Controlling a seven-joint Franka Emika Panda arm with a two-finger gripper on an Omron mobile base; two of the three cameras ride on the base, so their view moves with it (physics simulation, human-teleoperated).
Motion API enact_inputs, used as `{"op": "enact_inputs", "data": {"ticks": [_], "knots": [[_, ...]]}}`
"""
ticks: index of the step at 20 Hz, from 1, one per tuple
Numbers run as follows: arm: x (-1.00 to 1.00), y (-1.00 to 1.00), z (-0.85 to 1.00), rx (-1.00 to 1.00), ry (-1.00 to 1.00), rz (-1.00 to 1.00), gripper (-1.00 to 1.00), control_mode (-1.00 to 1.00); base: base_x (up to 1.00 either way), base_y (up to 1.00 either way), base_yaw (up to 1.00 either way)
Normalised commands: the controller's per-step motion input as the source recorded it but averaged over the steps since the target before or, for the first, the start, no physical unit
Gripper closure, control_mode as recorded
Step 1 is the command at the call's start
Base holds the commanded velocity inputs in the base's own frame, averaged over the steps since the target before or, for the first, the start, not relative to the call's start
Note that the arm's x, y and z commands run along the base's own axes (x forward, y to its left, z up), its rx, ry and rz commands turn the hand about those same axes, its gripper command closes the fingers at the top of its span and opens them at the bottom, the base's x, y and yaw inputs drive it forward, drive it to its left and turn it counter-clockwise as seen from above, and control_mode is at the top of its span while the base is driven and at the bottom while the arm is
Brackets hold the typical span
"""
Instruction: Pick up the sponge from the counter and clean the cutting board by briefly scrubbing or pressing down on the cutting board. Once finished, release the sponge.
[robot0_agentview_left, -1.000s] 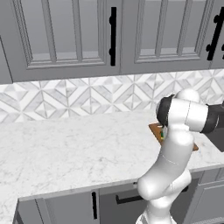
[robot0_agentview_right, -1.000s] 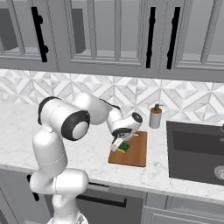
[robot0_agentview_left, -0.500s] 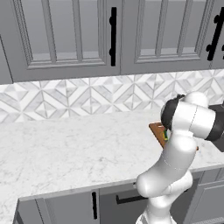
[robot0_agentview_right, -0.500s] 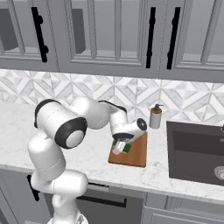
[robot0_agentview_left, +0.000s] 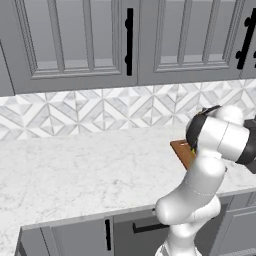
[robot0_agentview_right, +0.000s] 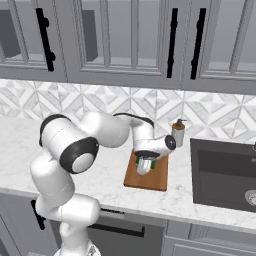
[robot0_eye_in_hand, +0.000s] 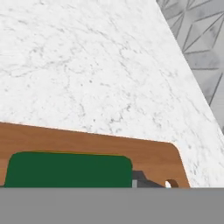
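Pressing the sponge (robot0_eye_in_hand: 68, 168) on the cutting board (robot0_agentview_right: 134, 177), the end effector (robot0_agentview_right: 144, 167) grips it; no writing readable.

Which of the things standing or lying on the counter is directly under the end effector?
The cutting board, the flat reddish-brown wooden one: the end effector is over it with the green sponge, while the soap dispenser stands apart by the backsplash.
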Motion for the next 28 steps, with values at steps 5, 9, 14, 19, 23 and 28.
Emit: {"op": "enact_inputs", "data": {"ticks": [5, 9, 14, 19, 23, 28], "knots": [[0.06, -0.64, -0.34, 0.00, 0.01, 0.06, 1.00, -1.00, 0.00, 0.00, 0.00], [0.45, 0.05, -1.00, 0.00, 0.18, 0.01, 1.00, -1.00, 0.00, 0.00, 0.00], [0.99, 0.48, -1.00, 0.01, 0.80, 0.21, 1.00, -1.00, 0.00, 0.00, 0.00], [-0.28, 0.97, -1.00, 0.11, 0.36, 0.26, 1.00, -1.00, 0.00, 0.00, 0.00], [-0.88, 0.18, -0.75, 0.19, -0.10, 0.14, 1.00, -1.00, 0.00, 0.00, 0.00], [-0.44, 0.01, 0.03, 0.07, -0.54, 0.03, 1.00, -1.00, 0.00, 0.00, 0.00]]}}
